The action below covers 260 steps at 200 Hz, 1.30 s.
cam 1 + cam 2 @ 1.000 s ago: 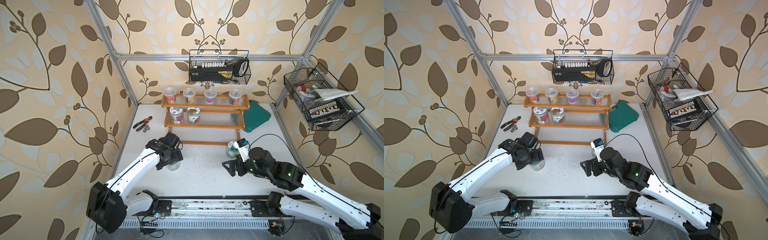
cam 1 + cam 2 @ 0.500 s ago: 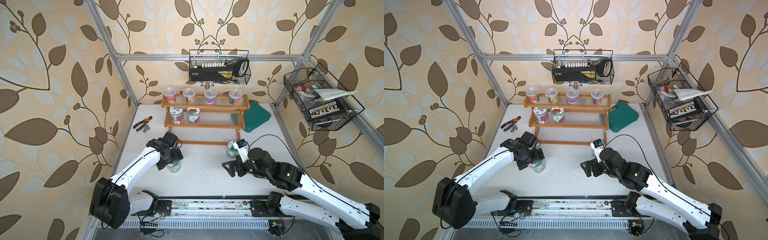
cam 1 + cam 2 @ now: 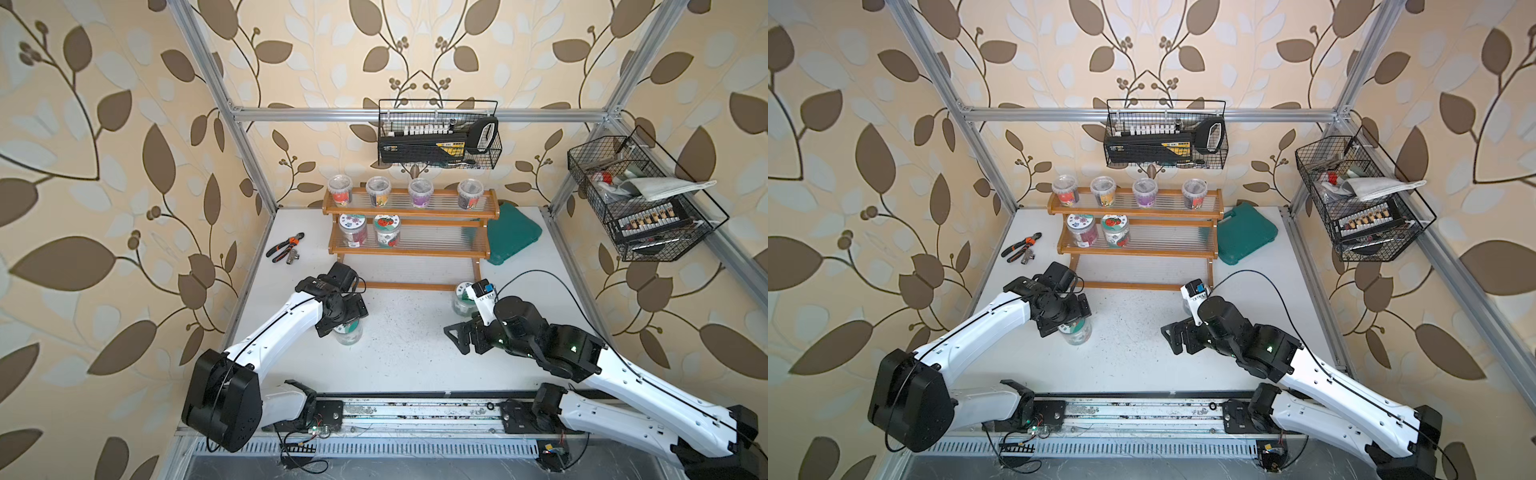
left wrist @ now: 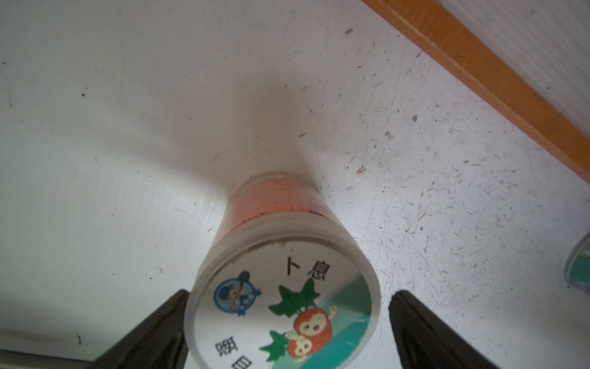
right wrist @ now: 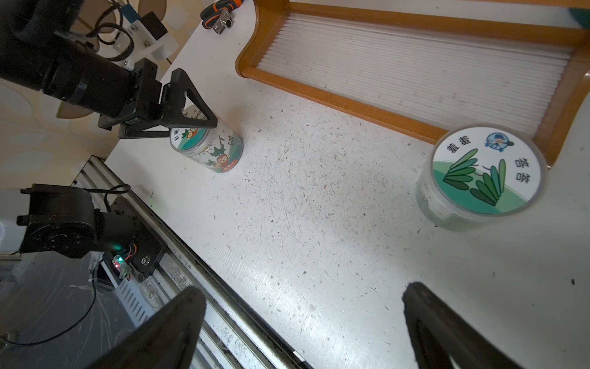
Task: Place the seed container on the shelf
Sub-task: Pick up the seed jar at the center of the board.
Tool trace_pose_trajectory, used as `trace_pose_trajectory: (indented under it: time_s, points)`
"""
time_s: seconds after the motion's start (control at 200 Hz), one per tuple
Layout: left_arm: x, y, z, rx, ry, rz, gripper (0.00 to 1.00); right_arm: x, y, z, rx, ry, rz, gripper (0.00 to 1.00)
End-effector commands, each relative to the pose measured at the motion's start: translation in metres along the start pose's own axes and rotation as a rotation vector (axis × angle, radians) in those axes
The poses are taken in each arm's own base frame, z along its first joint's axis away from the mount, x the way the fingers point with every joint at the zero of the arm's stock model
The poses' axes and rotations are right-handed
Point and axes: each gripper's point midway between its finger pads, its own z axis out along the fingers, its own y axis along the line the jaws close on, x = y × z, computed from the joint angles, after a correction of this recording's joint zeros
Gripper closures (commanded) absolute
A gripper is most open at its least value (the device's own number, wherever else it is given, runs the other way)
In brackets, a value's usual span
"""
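1. We are viewing the seed container point(image 3: 348, 332), radish-labelled lid up, standing on the bench point(image 3: 403, 353) in front of the shelf point(image 3: 407, 252) and apart from it.
2. The left end effector point(image 4: 287, 295) is reaching down over it, jaws spread wide on either side of the lid, not clamping.
3. The right end effector point(image 5: 301, 289) is hanging open above the bench, gripping nothing.
4. A green-leaf jar point(image 5: 485, 172) is standing just beside the shelf's front corner.

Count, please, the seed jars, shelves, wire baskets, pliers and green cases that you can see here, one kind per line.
Seed jars: 8
Shelf: 1
Wire baskets: 2
Pliers: 1
Green case: 1
Total: 13
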Motion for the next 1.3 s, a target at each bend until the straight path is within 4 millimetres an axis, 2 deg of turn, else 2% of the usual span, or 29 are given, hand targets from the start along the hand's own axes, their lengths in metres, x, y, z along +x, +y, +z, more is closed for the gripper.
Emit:
trace_pose_trajectory:
  time_s: [0.0,0.24,0.45,0.53,0.605,0.76,0.94,1.14,1.295]
  points:
    - [-0.002,0.002,0.003,-0.014,0.007,0.010,0.02,0.004,-0.001,0.004,-0.002,0.008,-0.008,0.01]
    - [-0.002,0.009,0.004,-0.062,0.012,0.014,0.02,0.005,0.002,0.008,-0.024,0.000,-0.020,0.01]
    - [-0.002,0.009,-0.003,-0.068,0.018,0.042,0.20,0.005,0.003,0.012,-0.039,-0.012,-0.037,0.01]
    - [-0.002,0.008,-0.009,-0.054,0.012,0.051,0.30,0.004,0.006,0.014,-0.053,-0.020,-0.047,0.01]
    - [-0.002,0.003,-0.017,-0.028,0.012,0.059,0.35,0.000,0.012,0.016,-0.090,-0.042,-0.062,0.01]
    - [-0.001,-0.009,-0.043,0.038,0.023,0.078,0.39,-0.016,0.042,0.015,-0.249,-0.135,-0.103,0.01]
    - [0.000,-0.029,-0.085,0.129,0.043,0.130,0.41,-0.039,0.076,0.009,-0.420,-0.268,-0.176,0.01]
    - [-0.002,-0.047,-0.133,0.211,0.036,0.187,0.43,-0.057,0.097,0.012,-0.501,-0.363,-0.248,0.01]
    - [0.001,-0.059,-0.160,0.227,0.017,0.220,0.44,-0.063,0.112,0.022,-0.535,-0.397,-0.304,0.01]
